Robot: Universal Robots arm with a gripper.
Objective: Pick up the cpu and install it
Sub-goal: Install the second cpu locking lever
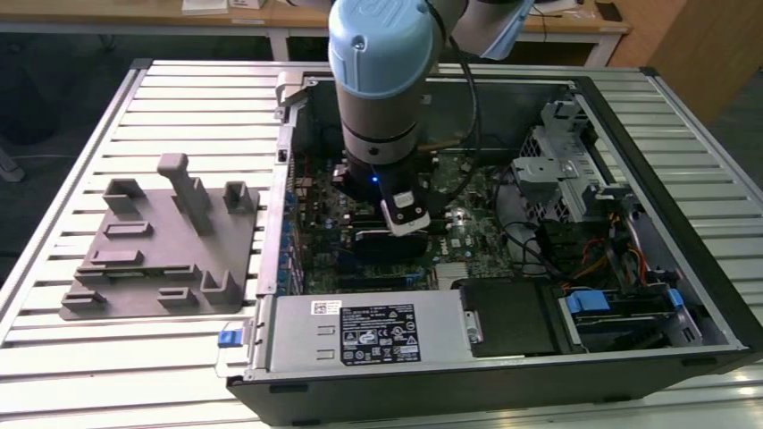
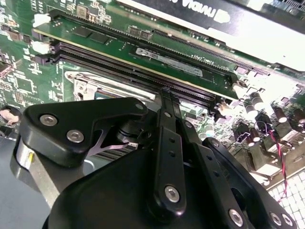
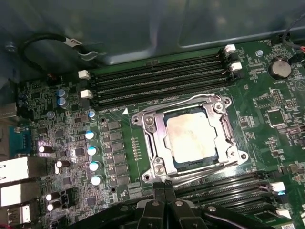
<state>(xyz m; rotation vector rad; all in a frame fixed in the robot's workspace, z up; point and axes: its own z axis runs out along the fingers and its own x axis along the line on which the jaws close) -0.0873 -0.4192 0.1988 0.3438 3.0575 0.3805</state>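
Observation:
The cpu (image 3: pixel 191 137), a small square chip with a silvery top, lies flat in the motherboard socket (image 3: pixel 148 125), with the socket's metal frame around it. My gripper (image 3: pixel 164 185) hovers just beside the socket's edge, apart from the chip, its two black fingers pressed together and holding nothing. In the second wrist view the gripper (image 2: pixel 166 93) tapers to a point over the socket frame (image 2: pixel 88 88), next to the memory slots (image 2: pixel 143 67). In the exterior view the blue-grey arm (image 1: pixel 379 89) reaches down into the open computer case (image 1: pixel 620 116) and hides the socket.
A grey plastic fixture (image 1: pixel 161 241) stands on the slatted table at the exterior view's left. Inside the case are the power supply (image 1: pixel 357 332), a drive cage (image 1: pixel 560 170), cables (image 1: pixel 596 259) and capacitors (image 3: pixel 93 152) near the socket.

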